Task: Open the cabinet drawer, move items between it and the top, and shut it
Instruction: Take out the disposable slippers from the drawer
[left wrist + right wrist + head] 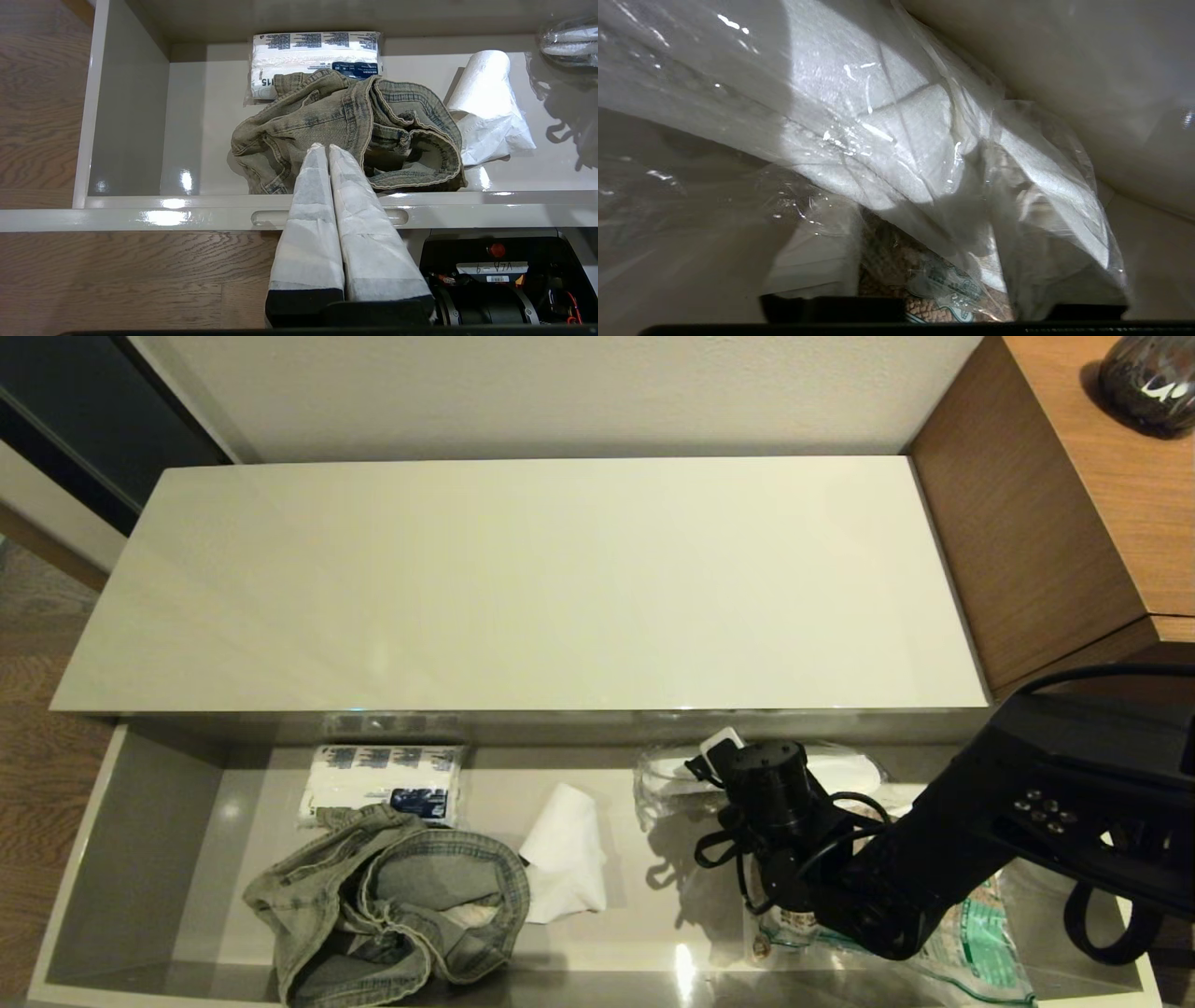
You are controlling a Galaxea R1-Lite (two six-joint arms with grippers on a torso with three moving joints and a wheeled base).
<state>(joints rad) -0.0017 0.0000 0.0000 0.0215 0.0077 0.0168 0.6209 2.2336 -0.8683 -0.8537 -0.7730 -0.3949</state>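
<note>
The wide, shallow cabinet drawer with grey walls and a glossy pale floor stands fully open. Nearest, the crumpled faded grey-green denim garment lies at its left-centre floor, with a brown-and-green printed food packet at the right. The left gripper hangs outside the drawer front, fingers pressed together, holding nothing. Further in, the right gripper is buried in the clear-plastic-wrapped pair of flat white slippers at the drawer's rear right; its fingers are closing but have not yet closed on them. Beyond, the long glossy cream-white top carries no items. Assessment: opening complete; transfers and closing remain.
</note>
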